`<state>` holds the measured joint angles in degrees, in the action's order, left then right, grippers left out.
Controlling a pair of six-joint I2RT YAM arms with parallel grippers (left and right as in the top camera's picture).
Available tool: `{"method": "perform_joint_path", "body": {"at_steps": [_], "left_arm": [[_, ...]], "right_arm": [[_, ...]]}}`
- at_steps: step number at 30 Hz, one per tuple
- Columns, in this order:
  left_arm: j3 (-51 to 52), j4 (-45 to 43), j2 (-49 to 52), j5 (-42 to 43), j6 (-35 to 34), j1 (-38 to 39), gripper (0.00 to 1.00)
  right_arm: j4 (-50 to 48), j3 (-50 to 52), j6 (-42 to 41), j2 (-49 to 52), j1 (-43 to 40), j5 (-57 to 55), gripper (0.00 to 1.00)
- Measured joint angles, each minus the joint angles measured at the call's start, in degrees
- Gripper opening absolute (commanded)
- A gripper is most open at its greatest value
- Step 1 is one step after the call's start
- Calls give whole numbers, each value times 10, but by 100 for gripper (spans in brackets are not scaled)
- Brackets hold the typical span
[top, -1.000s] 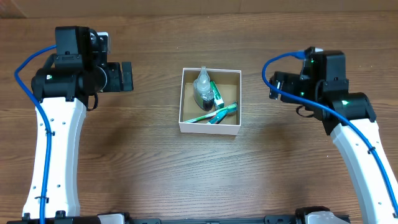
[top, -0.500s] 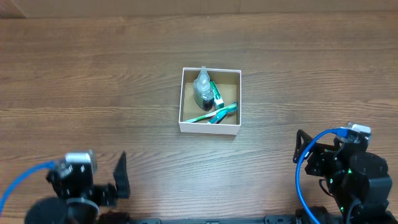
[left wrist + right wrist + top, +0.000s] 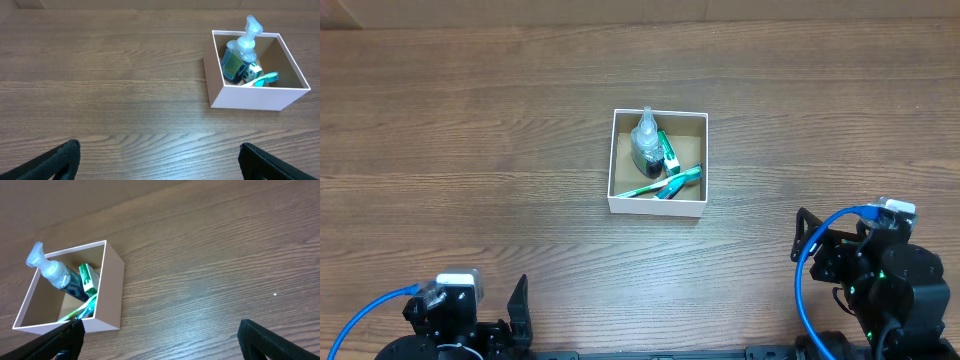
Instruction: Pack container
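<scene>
The container (image 3: 613,160) is a small white box with a brown inside, in the middle of the wooden table. It holds a clear bottle (image 3: 645,143) with dark liquid, a green tube and a teal toothbrush (image 3: 665,183). It also shows in the left wrist view (image 3: 250,97) and the right wrist view (image 3: 111,295). My left gripper (image 3: 159,160) is open and empty at the front left edge, far from the box. My right gripper (image 3: 159,336) is open and empty at the front right, also apart from it.
Bare wooden tabletop (image 3: 470,150) surrounds the box on all sides. Both arm bases sit at the near edge, the left (image 3: 450,320) and the right (image 3: 880,280), each with a blue cable.
Both arms have pulled back from beside the box to the near edge of the table. The left arm has pulled back a little further since half a second ago. The box and its contents have not moved.
</scene>
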<state>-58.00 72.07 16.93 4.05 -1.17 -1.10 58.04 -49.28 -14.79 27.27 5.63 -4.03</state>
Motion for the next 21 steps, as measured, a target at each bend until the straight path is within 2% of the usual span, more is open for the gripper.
{"method": "perform_joint_path", "body": {"at_steps": [3, 6, 10, 16, 18, 21], "left_arm": [[0, 0, 0, 0, 0, 0, 100], [0, 0, 0, 0, 0, 0, 100], [2, 0, 0, 0, 0, 0, 100], [3, 0, 0, 0, 0, 0, 100], [3, 0, 0, 0, 0, 0, 100], [3, 0, 0, 0, 0, 0, 100]], "right_arm": [[-4, 24, 0, -45, 0, -7, 100], [-28, 92, 0, -130, 0, -9, 100], [-163, 229, 0, -255, 0, -9, 100], [-504, 400, 31, -264, 0, -9, 100], [-590, 451, 44, -265, 0, -9, 100], [-536, 482, 53, -266, 0, -7, 100]]}}
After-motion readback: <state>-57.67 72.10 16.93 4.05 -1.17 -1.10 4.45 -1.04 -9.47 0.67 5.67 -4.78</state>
